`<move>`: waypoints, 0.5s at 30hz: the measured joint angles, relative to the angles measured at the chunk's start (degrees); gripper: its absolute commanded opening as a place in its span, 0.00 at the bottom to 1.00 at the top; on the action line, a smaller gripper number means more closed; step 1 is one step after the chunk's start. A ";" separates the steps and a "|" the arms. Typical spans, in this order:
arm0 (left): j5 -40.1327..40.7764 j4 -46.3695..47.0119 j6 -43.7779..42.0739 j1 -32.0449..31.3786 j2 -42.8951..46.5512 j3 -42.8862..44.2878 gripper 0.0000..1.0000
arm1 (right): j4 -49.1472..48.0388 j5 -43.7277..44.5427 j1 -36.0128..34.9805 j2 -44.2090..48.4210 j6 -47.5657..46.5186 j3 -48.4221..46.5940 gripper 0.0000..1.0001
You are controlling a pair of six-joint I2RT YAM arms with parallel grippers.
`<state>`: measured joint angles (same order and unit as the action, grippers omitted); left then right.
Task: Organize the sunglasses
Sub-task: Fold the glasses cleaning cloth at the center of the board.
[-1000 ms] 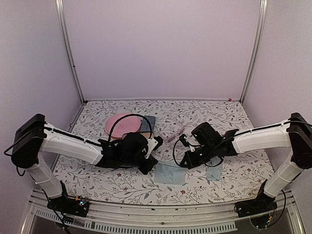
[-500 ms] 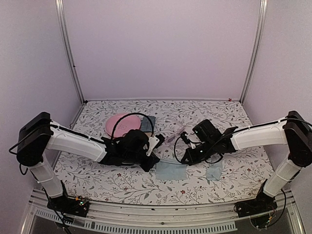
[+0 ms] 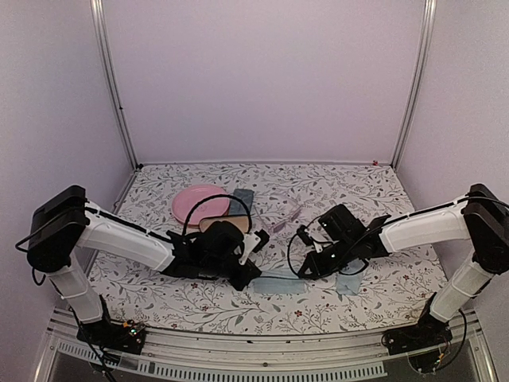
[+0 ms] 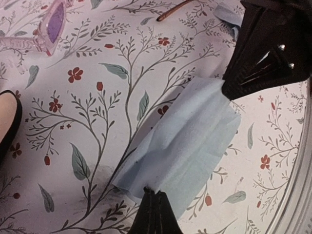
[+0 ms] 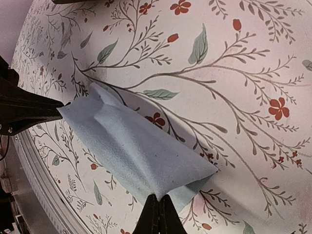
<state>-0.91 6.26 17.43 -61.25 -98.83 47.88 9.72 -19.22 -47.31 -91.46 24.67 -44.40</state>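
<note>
A light blue cloth [image 3: 278, 284] lies folded over on the flowered table, stretched between my two grippers. My left gripper [image 4: 155, 195] is shut on one edge of the cloth [image 4: 183, 141]. My right gripper [image 5: 159, 200] is shut on the opposite edge of the cloth [image 5: 129, 144]. In the top view, the left gripper [image 3: 253, 276] and right gripper [image 3: 305, 273] sit low at either end of it. The pale pinkish sunglasses [image 3: 285, 217] rest on the table beyond the cloth, also at the left wrist view's top-left corner [image 4: 51, 24]. A thin reddish-brown temple [image 4: 174, 9] shows near that view's top edge.
A second small blue cloth [image 3: 350, 282] lies right of the held one. A pink round object [image 3: 195, 203], a tan flat piece [image 3: 216, 224] and a grey-blue case [image 3: 243, 197] sit at the back left. A black curved edge [image 4: 12, 124] shows at the left.
Both arms have sunk lower toward the table and shifted slightly nearer, keeping the cloth pinched between them. The tan piece behind the left arm now shows.
</note>
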 measured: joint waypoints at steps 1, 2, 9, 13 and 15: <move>0.00 -0.04 0.22 -0.22 0.00 -0.04 0.00 | -0.13 -0.11 -0.04 0.00 0.00 0.24 0.03; 0.00 -0.11 0.46 -0.48 0.00 -0.04 0.00 | -0.22 -0.24 -0.11 0.00 0.04 0.48 0.03; 0.35 -1.25 1.25 -1.33 0.00 -0.04 0.00 | -0.39 -0.85 -0.79 0.00 0.26 1.20 0.04; 0.98 -2.10 1.22 -1.62 0.00 -0.04 0.00 | -0.57 -0.87 -1.18 0.00 0.57 1.27 0.04; 1.29 -2.71 1.22 -1.81 0.00 -0.04 0.00 | -0.66 -0.87 -1.46 0.00 0.83 1.27 0.05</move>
<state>0.38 3.55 18.65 -63.07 -98.83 47.83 9.06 -20.10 -48.77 -91.46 25.50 -43.13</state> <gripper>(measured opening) 0.007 0.044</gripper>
